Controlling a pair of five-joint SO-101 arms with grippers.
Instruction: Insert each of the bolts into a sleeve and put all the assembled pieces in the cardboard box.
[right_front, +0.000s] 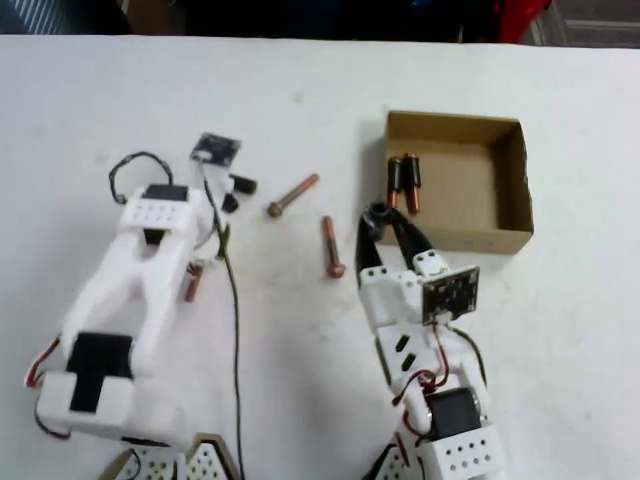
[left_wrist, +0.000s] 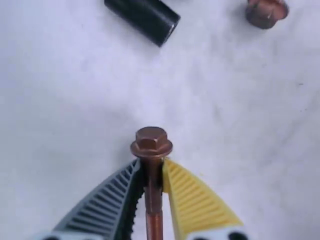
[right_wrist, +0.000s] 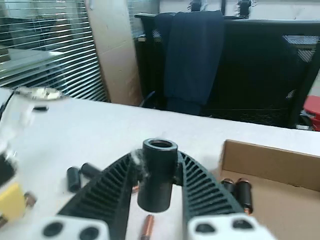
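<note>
My left gripper is shut on the shank of a copper bolt, whose hex head sticks out past the grey and yellow fingers just above the table. In the high view this bolt peeks out beside the left arm. A black sleeve and another bolt head lie ahead of it. My right gripper is shut on an upright black sleeve with its bore facing up, close to the cardboard box. Two assembled pieces lie inside the box.
Two loose bolts lie between the arms. Two spare black sleeves sit near the left arm's camera board, with a black cable running toward the front edge.
</note>
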